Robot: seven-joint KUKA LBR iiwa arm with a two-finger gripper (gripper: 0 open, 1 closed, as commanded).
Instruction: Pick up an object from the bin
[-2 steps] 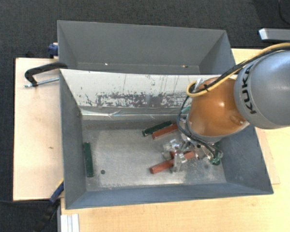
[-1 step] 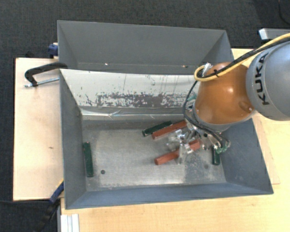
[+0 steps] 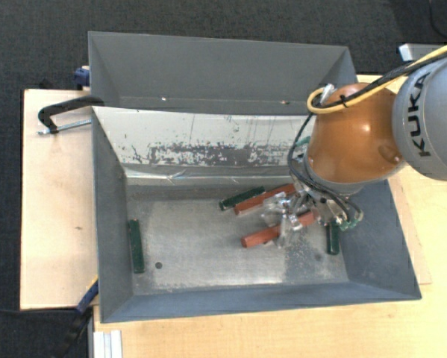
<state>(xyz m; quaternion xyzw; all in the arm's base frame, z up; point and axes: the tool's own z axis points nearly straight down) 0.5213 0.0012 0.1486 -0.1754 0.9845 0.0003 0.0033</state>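
My gripper hangs low over the right half of the bin floor, among a small cluster of short bars. A red-brown bar lies just below and left of it. Another red-brown bar lies to its upper left, beside a dark green bar. A third red-brown piece shows right beside the gripper; I cannot tell whether it is gripped or only lying under it. A dark green bar stands on the floor to the right.
A lone dark green bar lies along the left wall. The arm's orange cover and cables hang over the right rear corner. The right wall is close to the gripper.
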